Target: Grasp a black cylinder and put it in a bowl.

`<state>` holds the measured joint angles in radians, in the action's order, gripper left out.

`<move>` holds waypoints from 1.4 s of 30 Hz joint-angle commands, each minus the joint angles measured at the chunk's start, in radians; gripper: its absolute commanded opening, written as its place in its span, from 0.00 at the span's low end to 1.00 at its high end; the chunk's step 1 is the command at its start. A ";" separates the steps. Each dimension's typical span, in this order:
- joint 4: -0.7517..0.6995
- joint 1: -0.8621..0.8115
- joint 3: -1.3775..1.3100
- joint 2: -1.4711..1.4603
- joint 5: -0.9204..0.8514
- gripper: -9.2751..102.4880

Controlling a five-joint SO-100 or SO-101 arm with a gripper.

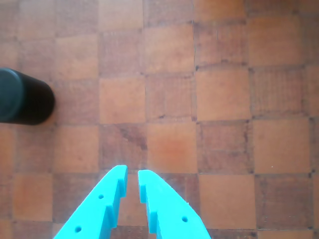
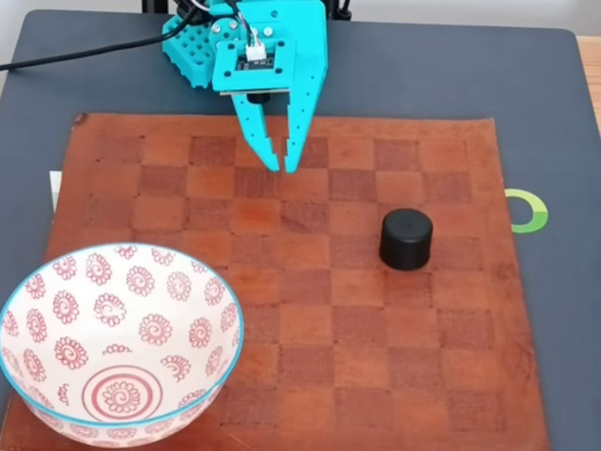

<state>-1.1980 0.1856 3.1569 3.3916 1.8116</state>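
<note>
The black cylinder point(image 2: 406, 238) stands upright on the checkerboard, right of centre in the fixed view. In the wrist view the cylinder point(image 1: 25, 97) sits at the left edge, partly cut off. My turquoise gripper point(image 2: 283, 169) hovers over the board's far edge, left of and beyond the cylinder and well apart from it. Its fingers point down with only a narrow slit between the tips and nothing held. The wrist view shows the gripper point(image 1: 132, 171) over bare squares. The white bowl point(image 2: 66, 310) with red spiral flowers and a blue rim rests empty at the near left corner.
A brown checkerboard mat point(image 2: 376, 376) lies on a dark grey table point(image 2: 545, 113). A green ring mark point(image 2: 529, 210) sits just off the mat's right edge. A black cable point(image 2: 84, 52) runs from the arm's base to the left.
</note>
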 commanded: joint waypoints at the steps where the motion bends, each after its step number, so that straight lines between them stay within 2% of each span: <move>1: -0.005 -0.008 -0.052 0.037 -0.006 0.09; 19: -0.034 -0.008 -0.149 0.006 -0.008 0.09; 42: -0.032 -0.008 -0.706 -0.942 -0.064 0.09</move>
<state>-1.2287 0.1687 2.5403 2.5142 1.7656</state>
